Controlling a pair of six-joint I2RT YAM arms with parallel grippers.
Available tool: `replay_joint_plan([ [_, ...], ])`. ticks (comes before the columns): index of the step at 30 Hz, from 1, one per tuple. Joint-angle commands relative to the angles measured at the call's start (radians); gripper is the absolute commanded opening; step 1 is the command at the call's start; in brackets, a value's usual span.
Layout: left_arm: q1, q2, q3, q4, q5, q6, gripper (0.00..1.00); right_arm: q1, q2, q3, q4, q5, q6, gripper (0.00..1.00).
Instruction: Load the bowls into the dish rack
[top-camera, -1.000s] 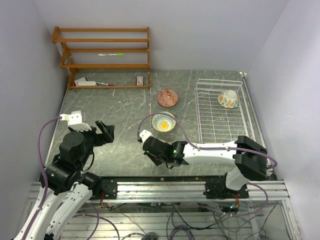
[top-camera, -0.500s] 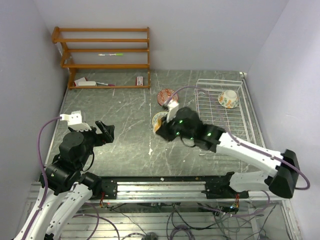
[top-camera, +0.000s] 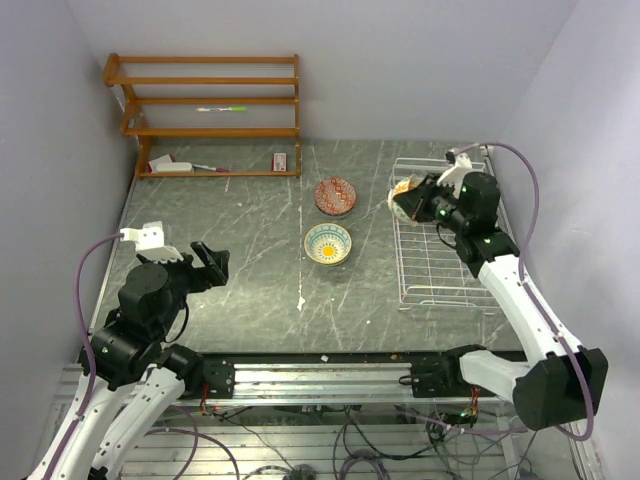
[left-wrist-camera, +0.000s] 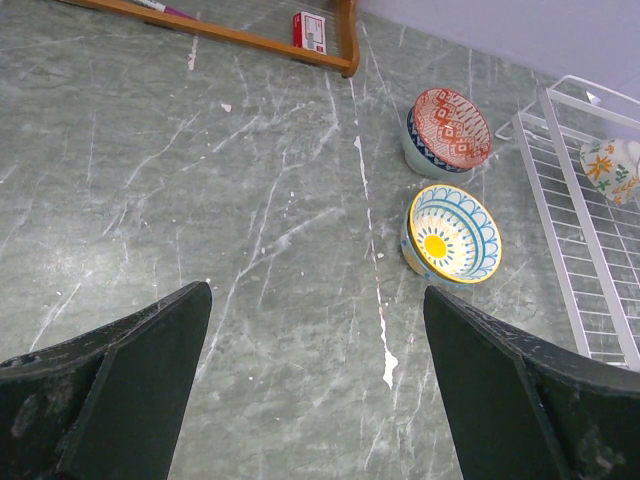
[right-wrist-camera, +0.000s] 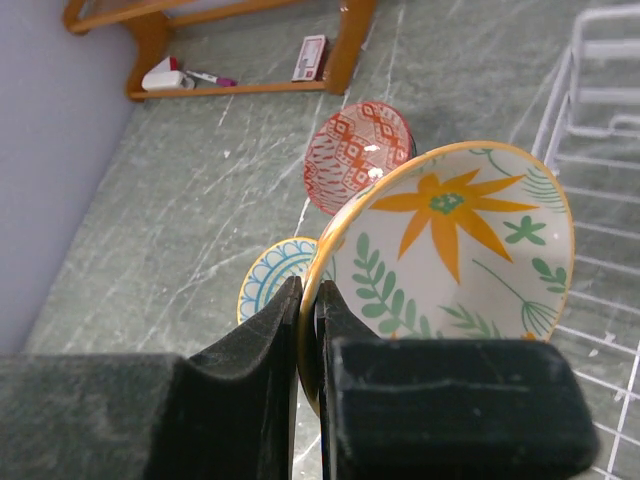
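1. The right gripper (right-wrist-camera: 308, 300) is closed on the rim of the flowered bowl (right-wrist-camera: 450, 240), one finger inside and one outside.
2. That bowl stands on edge. Its hollow, with the orange flower, faces the wrist camera, and the pinched rim is at its lower left.
3. In the top view the bowl (top-camera: 399, 188) is at the upper-left corner of the white rack (top-camera: 445, 270), right of centre. I cannot tell whether it touches the wires.
4. The rack's long side runs up and down the frame.
5. The red bowl (top-camera: 335, 195) and the blue-and-yellow bowl (top-camera: 328, 243) sit mouth-up on the table (top-camera: 240, 220) in mid-frame, near each other and left of the rack.
6. The left gripper (left-wrist-camera: 316, 290) hangs at lower left with its jaws spread wide and nothing between them.
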Motion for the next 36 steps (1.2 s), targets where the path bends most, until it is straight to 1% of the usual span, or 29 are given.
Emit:
replay_joint_plan([
  [1, -0.007, 0.002, 0.027, 0.008, 0.008, 0.004, 0.98, -0.163, 0.006, -0.099, 0.209, -0.286, 0.148, 0.07],
  [5, -0.012, -0.001, 0.027, 0.009, 0.008, 0.003, 0.98, -0.29, 0.032, -0.178, 0.362, -0.455, 0.284, 0.08],
  [8, -0.012, 0.001, 0.027, 0.008, 0.008, 0.003, 0.98, -0.344, 0.064, -0.226, 0.436, -0.531, 0.36, 0.08],
  [15, -0.012, -0.004, 0.026, 0.008, 0.006, 0.003, 0.98, -0.428, 0.109, -0.302, 0.497, -0.574, 0.421, 0.09],
  [20, -0.013, -0.001, 0.027, 0.008, 0.005, 0.003, 0.98, -0.463, 0.156, -0.337, 0.51, -0.609, 0.435, 0.09],
  [28, -0.013, -0.001, 0.027, 0.005, -0.004, 0.001, 0.98, -0.515, 0.25, -0.394, 0.611, -0.677, 0.493, 0.1],
  [36, -0.013, 0.008, 0.029, 0.003, -0.007, 0.001, 0.98, -0.572, 0.315, -0.447, 0.647, -0.697, 0.51, 0.11],
])
